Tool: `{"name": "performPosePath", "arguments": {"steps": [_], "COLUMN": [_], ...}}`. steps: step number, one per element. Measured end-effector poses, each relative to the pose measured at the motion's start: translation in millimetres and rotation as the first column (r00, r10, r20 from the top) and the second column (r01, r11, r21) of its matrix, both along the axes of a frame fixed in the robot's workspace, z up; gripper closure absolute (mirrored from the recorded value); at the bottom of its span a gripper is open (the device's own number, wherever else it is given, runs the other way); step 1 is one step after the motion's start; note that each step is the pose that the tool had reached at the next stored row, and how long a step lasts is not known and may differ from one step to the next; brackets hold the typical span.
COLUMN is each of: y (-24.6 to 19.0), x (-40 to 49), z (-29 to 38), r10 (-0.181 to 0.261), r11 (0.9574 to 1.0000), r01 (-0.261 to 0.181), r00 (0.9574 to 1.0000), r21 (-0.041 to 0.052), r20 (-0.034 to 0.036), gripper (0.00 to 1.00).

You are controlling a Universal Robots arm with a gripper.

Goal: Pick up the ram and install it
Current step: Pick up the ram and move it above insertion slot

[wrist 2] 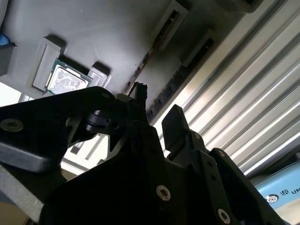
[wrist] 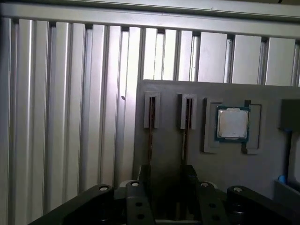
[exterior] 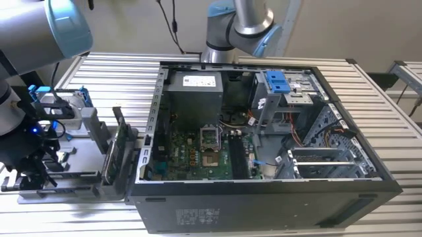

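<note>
Two ram sticks stand on edge in narrow slots of a grey tray (wrist: 168,93): one ram stick (wrist: 151,133) and a second ram stick (wrist: 186,136) beside it. In the second wrist view they show as dark edges, the first ram stick (wrist 2: 143,63) and the second (wrist 2: 180,77). My gripper (wrist: 166,177) hangs just above the tray, open, each finger roughly in line with one stick and nothing held between them. The second wrist view has the gripper (wrist 2: 157,110) with its fingertips (wrist 2: 174,123) apart. In the exterior view the gripper (exterior: 29,170) is over the tray at the exterior view's left.
A processor chip (wrist: 231,123) lies in a tray pocket beside the sticks. A green circuit board (exterior: 116,148) stands on edge at the tray's side. The open computer case (exterior: 264,197) lies in the middle, its motherboard (exterior: 204,155) exposed. A second arm (exterior: 237,24) stands behind. The table is ribbed aluminium (wrist: 56,93).
</note>
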State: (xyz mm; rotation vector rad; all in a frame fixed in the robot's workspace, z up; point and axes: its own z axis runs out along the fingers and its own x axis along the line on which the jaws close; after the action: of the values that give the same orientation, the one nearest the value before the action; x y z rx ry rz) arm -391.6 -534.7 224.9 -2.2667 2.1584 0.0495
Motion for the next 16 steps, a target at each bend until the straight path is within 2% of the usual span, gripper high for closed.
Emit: {"name": "performPosePath", "arguments": {"steps": [16], "y": [-6.2], "x": [-0.3], "z": [-13.9], "r10": [0.044], "r11": [0.999], "r01": [-0.044], "r00": [0.999], "r21": [-0.0007], "r20": [-0.0001], "gripper": [0.58]}}
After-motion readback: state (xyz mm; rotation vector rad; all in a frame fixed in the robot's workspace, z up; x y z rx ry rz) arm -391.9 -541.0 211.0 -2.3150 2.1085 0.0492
